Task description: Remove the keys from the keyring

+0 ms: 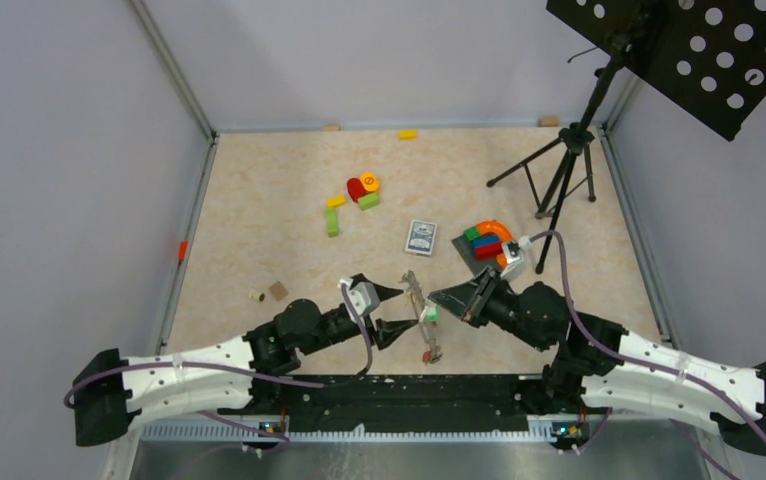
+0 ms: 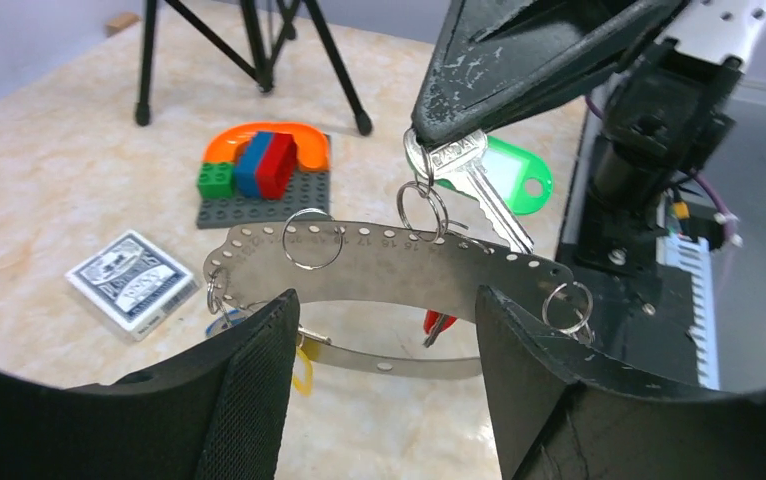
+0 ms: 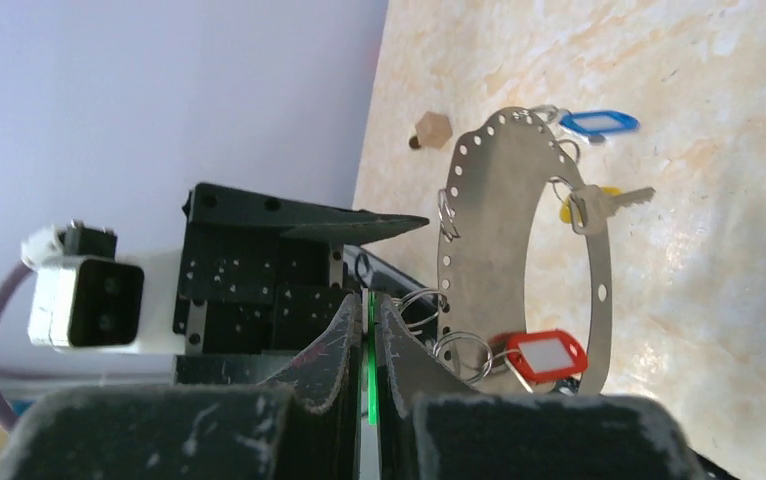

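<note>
The keyring [image 2: 379,265], a wide thin grey metal band with holes, hangs in the air between the two arms [image 1: 420,312]. My right gripper [image 3: 369,300] is shut on the silver key [image 2: 479,185] with the green tag [image 2: 511,172]. The band hangs from that key by small wire rings. My left gripper [image 2: 384,330] is open, with its fingers [image 2: 249,380] on either side of the band's lower part and apart from it. Keys with red [image 3: 544,355], blue [image 3: 599,122] and yellow [image 3: 567,208] tags hang on the keyring.
A playing-card box [image 1: 421,237] lies behind the keyring. A grey plate of toy blocks with an orange arch [image 1: 487,243] sits beside my right wrist. A black tripod stand [image 1: 564,170] is at the back right. Loose blocks [image 1: 359,190] and small wooden pieces [image 1: 277,291] lie to the left.
</note>
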Robot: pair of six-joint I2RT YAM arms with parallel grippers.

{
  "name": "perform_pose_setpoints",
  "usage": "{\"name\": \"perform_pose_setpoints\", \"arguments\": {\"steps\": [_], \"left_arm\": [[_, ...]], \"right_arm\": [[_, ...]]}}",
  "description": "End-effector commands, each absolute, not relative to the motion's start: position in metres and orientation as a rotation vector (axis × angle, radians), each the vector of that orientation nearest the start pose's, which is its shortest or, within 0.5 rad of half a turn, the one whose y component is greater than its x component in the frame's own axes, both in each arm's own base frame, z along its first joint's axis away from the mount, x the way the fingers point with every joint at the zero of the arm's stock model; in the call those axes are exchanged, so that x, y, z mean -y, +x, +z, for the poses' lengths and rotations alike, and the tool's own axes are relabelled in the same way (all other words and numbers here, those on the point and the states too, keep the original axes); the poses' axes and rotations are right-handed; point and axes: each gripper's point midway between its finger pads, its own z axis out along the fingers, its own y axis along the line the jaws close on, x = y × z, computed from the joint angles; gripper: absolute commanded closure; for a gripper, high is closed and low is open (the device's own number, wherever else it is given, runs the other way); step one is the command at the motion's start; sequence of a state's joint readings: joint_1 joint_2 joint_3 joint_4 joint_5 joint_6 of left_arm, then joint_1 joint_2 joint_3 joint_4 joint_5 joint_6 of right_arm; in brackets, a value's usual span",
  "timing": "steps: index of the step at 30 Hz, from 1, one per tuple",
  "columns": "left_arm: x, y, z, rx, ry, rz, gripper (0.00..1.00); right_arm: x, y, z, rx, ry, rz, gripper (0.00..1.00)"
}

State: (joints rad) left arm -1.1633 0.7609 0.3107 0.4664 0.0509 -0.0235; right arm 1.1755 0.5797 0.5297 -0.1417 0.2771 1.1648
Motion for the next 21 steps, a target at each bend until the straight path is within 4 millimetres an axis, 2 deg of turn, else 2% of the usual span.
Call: {"name": "perform_pose_setpoints", "arguments": {"steps": [1, 6, 11, 16, 21], "left_arm": [[0.294, 0.142, 0.229, -1.302, 0.762, -0.893, 0.3], [0.297, 0.147, 0.239, -1.262, 0.75, -0.87, 0.25], [0.304, 0.152, 0.245, -1.244, 0.737, -0.856, 0.25], [0.31, 0.157, 0.25, -1.223, 0.718, -0.847, 0.26], [0.315, 0.157, 0.265, -1.175, 0.705, -0.87, 0.28]], "right_arm": [[-0.255, 0.145, 0.283, -1.821, 0.524, 1.508, 1.0], [-0.249, 0.155, 0.286, -1.807, 0.7, 1.51, 1.0], [-0.251, 0.155, 0.293, -1.77, 0.821, 1.612, 1.0], [-0.256, 0.153, 0.3, -1.743, 0.882, 1.71, 1.0], [-0.257, 0.152, 0.301, -1.738, 0.899, 1.734, 1.0]]}}
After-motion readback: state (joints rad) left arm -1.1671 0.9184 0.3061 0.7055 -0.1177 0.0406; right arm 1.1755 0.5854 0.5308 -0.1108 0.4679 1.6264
